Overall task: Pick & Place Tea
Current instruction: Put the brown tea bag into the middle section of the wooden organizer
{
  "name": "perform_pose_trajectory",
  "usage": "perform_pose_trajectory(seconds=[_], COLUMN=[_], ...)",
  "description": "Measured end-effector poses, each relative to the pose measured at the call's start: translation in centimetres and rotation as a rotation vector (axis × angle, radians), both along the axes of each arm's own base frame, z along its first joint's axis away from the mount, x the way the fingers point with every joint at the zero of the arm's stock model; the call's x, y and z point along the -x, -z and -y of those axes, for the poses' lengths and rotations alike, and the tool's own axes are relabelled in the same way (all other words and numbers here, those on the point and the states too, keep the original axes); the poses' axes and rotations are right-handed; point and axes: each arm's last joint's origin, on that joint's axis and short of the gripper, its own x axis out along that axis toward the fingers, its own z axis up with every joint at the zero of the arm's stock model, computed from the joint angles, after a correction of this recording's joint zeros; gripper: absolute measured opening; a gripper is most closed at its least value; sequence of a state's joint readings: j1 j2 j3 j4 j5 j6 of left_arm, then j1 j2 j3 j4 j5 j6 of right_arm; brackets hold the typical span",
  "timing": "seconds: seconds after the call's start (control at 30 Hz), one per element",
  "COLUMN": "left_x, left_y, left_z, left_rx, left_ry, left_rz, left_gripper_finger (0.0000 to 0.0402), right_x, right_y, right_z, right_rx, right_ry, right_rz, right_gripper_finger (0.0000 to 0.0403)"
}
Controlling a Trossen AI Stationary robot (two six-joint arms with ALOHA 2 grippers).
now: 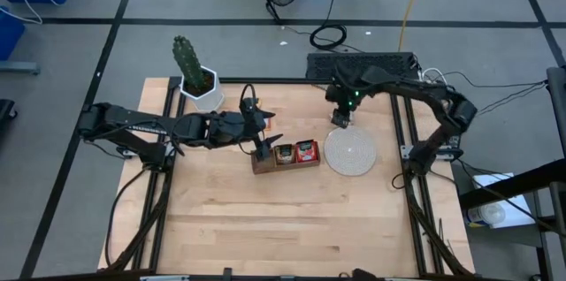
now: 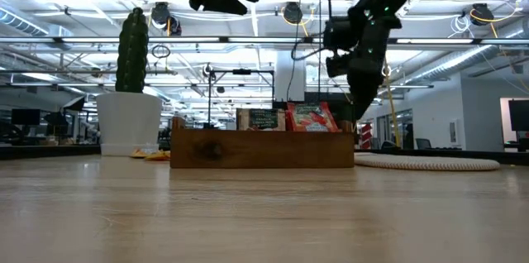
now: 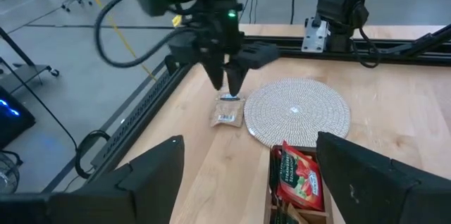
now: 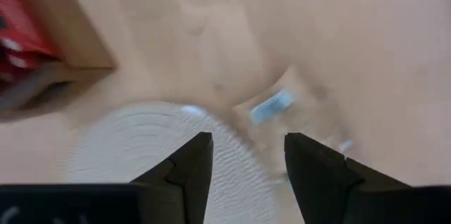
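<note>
A tan tea sachet (image 3: 227, 113) with a small blue label lies flat on the table, right beside the round whitish disc (image 3: 303, 111). My right gripper (image 3: 229, 91) points down just above it, open, with nothing between its fingers (image 4: 243, 164). The sachet shows blurred past the fingertips in the right wrist view (image 4: 278, 108). The brown wooden tray (image 1: 285, 164) holds a red sachet (image 1: 306, 150) and a dark one (image 1: 285, 152), both standing upright. My left gripper (image 1: 265, 135) hovers open over the tray's left end, its fingers wide apart (image 3: 246, 175).
A cactus in a white pot (image 1: 199, 82) stands at the far left of the table, with something yellow (image 2: 153, 155) lying at its foot. Black rails (image 1: 402, 131) frame the table. The near half of the tabletop (image 1: 283, 219) is bare wood.
</note>
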State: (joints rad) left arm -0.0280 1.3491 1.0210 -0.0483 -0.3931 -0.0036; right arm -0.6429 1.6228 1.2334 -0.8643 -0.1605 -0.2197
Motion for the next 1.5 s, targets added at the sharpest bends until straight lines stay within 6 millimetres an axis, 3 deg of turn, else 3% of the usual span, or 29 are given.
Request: perform_pose_trajectory(seconds=[0.17, 0.4, 0.7, 0.8, 1.0, 1.27, 1.5], left_x=[0.0, 0.0, 0.0, 0.0, 0.0, 0.0, 0.0], left_y=[0.0, 0.0, 0.0, 0.0, 0.0, 0.0, 0.0], left_z=[0.0, 0.0, 0.0, 0.0, 0.0, 0.0, 0.0], left_rx=[0.000, 0.000, 0.001, 0.001, 0.001, 0.000, 0.000], left_ry=[0.000, 0.000, 0.000, 0.000, 0.000, 0.000, 0.000], left_rz=[0.000, 0.000, 0.000, 0.000, 0.000, 0.000, 0.000], left_gripper_finger=[0.0311, 0.0310, 0.0310, 0.0310, 0.0310, 0.0310, 0.0310], right_x=[0.0, -0.4, -0.9, -0.7, -0.4, -0.2, -0.4], right_y=[1.4, 6.0, 10.0, 10.0, 8.0, 6.6, 6.5], right_z=[-1.5, -1.1, -0.2, -0.2, -0.5, -0.6, -0.9], right_rx=[0.264, 0.263, 0.147, 0.140, 0.185, 0.221, 0.245], right_ry=[-0.150, -0.209, -0.241, -0.236, -0.223, -0.195, -0.218], right_rz=[-0.042, -0.073, -0.131, -0.139, -0.104, -0.062, -0.065], right_gripper_finger=[0.0191, 0.0225, 0.0216, 0.0204, 0.0154, 0.0016, 0.0007])
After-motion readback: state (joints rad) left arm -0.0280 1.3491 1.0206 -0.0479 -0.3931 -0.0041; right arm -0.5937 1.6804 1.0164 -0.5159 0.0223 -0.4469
